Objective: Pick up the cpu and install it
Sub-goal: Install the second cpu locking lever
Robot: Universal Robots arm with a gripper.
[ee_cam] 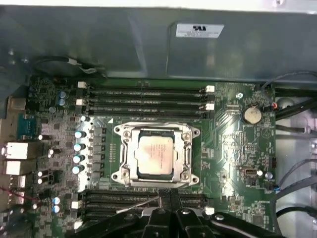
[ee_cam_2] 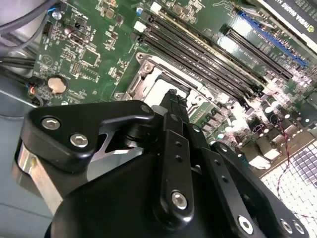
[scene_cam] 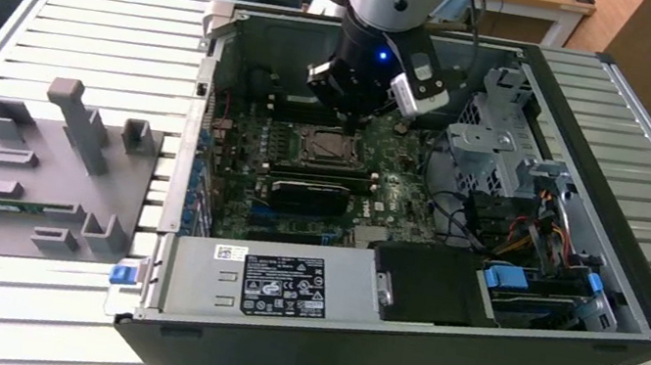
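Note:
The cpu (ee_cam: 155,154) is a square silver-grey chip lying flat inside the metal socket frame (ee_cam: 124,156) on the green motherboard (ee_cam: 225,148). In the exterior view the cpu (scene_cam: 331,149) sits in the middle of the open computer case. My gripper (scene_cam: 348,121) hangs just above the socket's far edge. Its black fingers (ee_cam: 171,198) are pressed together and hold nothing. In the second wrist view the gripper (ee_cam_2: 171,94) covers part of the socket, and a pale strip of the cpu (ee_cam_2: 157,89) shows beside its tip.
Memory slots (ee_cam: 148,99) run along both sides of the socket. A black card (scene_cam: 317,193) lies nearer the front, with a grey power supply (scene_cam: 269,282) in front of it. A drive cage (scene_cam: 506,133) and cables (scene_cam: 530,227) fill the exterior view's right. A grey parts fixture (scene_cam: 43,165) stands outside the case.

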